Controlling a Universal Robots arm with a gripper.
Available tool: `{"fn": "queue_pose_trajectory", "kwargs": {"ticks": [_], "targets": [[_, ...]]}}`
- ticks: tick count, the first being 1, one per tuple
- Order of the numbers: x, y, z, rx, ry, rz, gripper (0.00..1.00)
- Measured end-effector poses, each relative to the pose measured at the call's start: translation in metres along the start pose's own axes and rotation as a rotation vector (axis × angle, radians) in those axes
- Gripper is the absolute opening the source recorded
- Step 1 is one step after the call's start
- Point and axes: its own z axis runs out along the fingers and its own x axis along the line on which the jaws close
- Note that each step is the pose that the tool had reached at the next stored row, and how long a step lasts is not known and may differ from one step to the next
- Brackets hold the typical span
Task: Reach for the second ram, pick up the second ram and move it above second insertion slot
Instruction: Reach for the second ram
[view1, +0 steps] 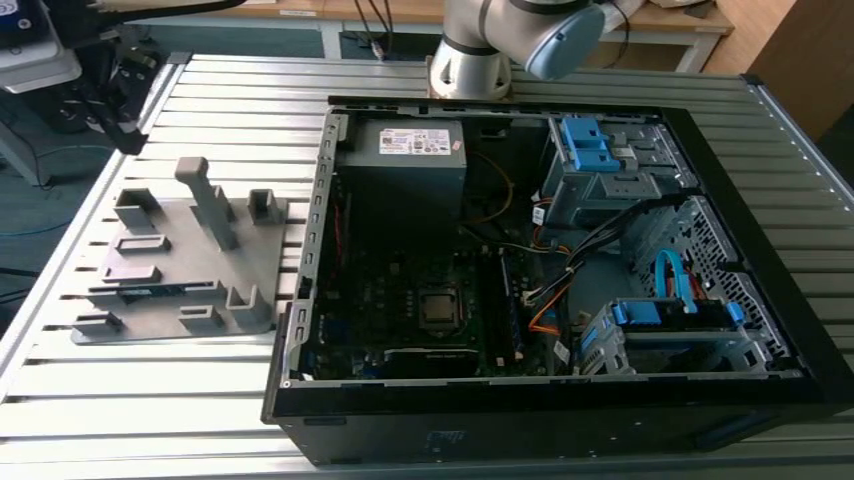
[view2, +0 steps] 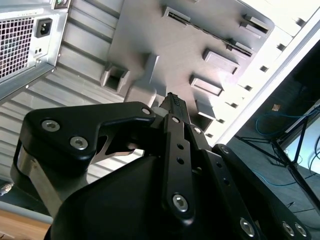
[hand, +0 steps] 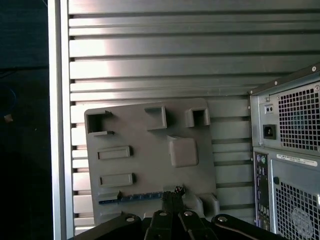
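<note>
The slatted tabletop (view1: 160, 420) is carrying everything here. The open computer case (view1: 534, 432) is taking up most of it, lying on its side with the motherboard (view1: 400, 270) facing up. On the exterior view's left, just beside the case, the grey holder plate (hand: 145, 170) is sitting flat on the slats. In the first wrist view the gripper (hand: 173, 192) is hanging above that plate, its fingers pressed together with nothing between them. The second ram (hand: 132, 197) is sitting in a narrow groove near one edge of the plate, a thin dark stick with a bluish edge, apart from the gripper.

The closed fingers are what's worrying me most. If they come down like that, they'll be striking the top edge of the stick rather than straddling it. The grey blocks (hand: 200, 202) are crowding the groove, so an off-centre approach could catch a finger on one. A stick that thin, gripped away from its middle, could tilt and jam in the groove. I can't tell whether the plate is fastened down; if not, a jammed stick could be dragging it along. A low carry could also be clipping the case wall or snagging the loose cables (view1: 601, 240) inside.
</note>
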Motion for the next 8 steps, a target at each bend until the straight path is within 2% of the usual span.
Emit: {"fn": "queue_pose_trajectory", "kwargs": {"ticks": [8], "targets": [[0.0109,-0.0011,0.0031,0.0,0.0,0.0,0.1]]}}
